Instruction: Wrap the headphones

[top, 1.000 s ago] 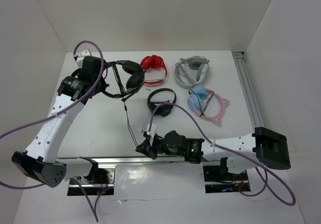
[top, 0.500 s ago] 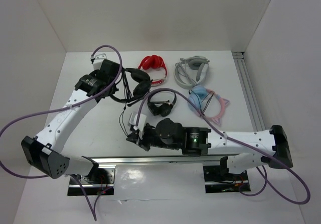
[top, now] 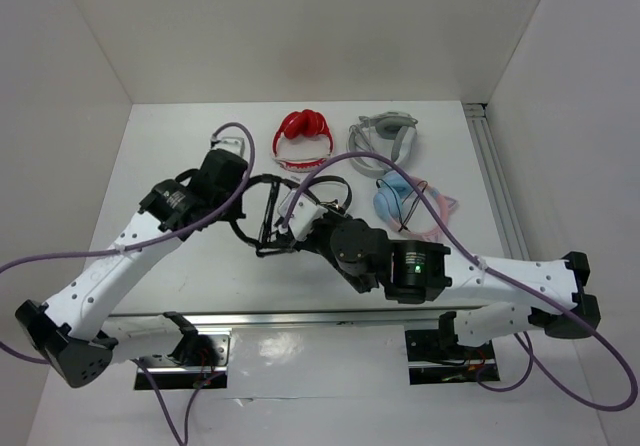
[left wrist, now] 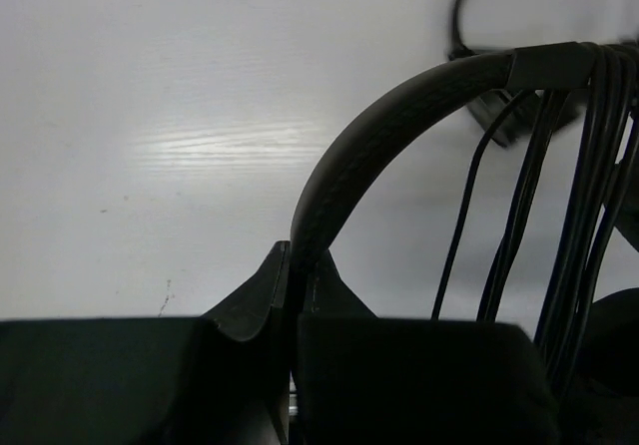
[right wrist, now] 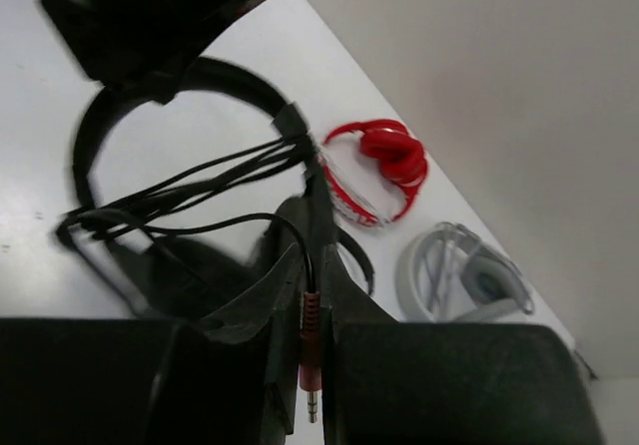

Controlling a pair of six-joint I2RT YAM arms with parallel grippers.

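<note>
The large black headphones are held up near the table's middle, their thin black cable looped several times over the headband. My left gripper is shut on the headband, which runs up from between the fingers in the left wrist view. My right gripper is right beside the headphones, shut on the cable's red plug. The metal tip pokes out below the fingers. The headband and cable loops show just beyond. The earcups are mostly hidden.
Red headphones and grey headphones lie at the back. A blue and pink cat-ear pair lies right of centre. The small black on-ear pair is partly hidden behind my right arm. A metal rail runs along the right edge.
My left gripper has carried the headphones right and nearer, toward the middle. My right gripper has moved from the front edge up to the headphones with the plug.
</note>
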